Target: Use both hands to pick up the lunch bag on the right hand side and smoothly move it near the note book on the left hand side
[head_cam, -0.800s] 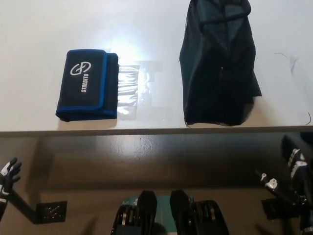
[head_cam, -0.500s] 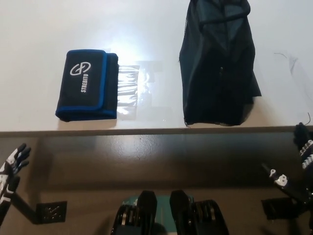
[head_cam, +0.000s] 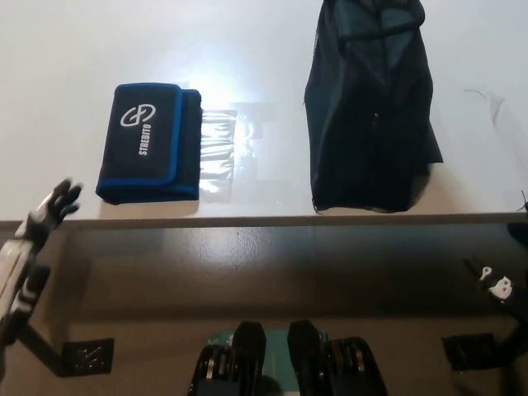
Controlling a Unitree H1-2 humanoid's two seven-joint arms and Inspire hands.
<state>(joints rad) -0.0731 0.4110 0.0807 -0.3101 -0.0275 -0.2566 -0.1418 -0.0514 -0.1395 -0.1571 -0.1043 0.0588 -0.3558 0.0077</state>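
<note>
Lunch bag (head_cam: 370,115) shut, contents hidden; left hand (head_cam: 37,235) empty

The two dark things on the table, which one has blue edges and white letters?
The flat note book on the left has the blue border and white writing. The lunch bag on the right is plain dark all over and bigger.

The bag (head_cam: 370,107) stands on the white table (head_cam: 49,99) at 1 o'clock, bare tabletop on both its sides. The notebook (head_cam: 148,143) lies well apart at 10 o'clock; open table lies between them. The left hand (head_cam: 37,235) is at 8 o'clock by the table's front edge, below the notebook's corner.
</note>
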